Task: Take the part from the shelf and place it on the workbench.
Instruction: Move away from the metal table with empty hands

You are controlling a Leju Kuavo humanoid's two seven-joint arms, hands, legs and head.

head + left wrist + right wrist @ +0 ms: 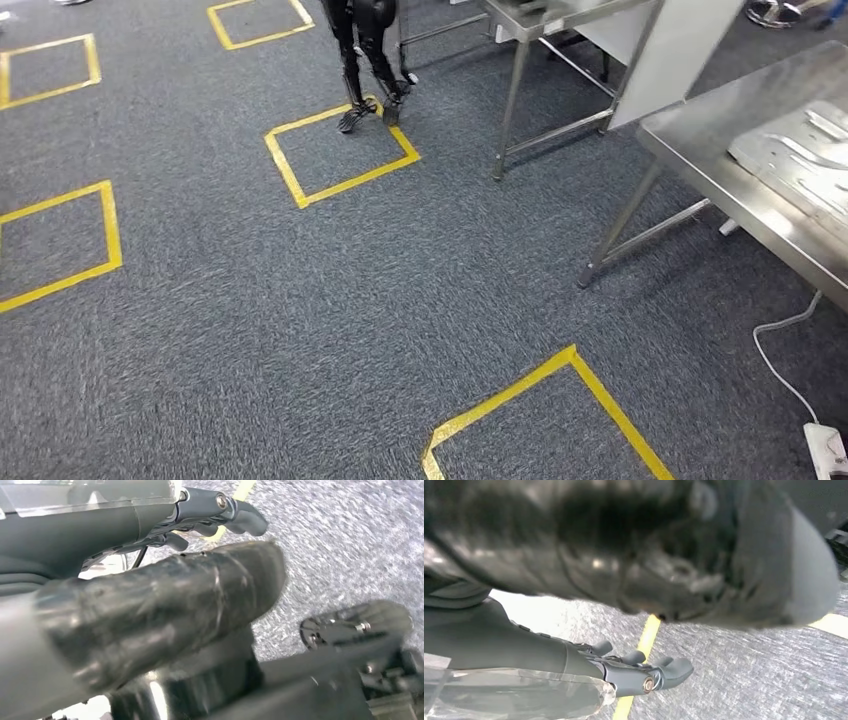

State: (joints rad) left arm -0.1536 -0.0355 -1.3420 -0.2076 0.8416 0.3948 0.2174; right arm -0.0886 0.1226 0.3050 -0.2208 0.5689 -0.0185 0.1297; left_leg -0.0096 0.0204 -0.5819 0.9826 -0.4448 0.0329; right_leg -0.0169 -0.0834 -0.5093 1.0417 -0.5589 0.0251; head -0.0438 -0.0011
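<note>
Steel-topped desk (740, 180) sits at two o'clock, carrying a pale grey moulded metal part (800, 160) whose long axis runs along the desk. Both arms hang; the left hand (220, 515) and right hand (644, 672) have fingers loosely curled, holding nothing. Likely the right arm is nearer.
</note>
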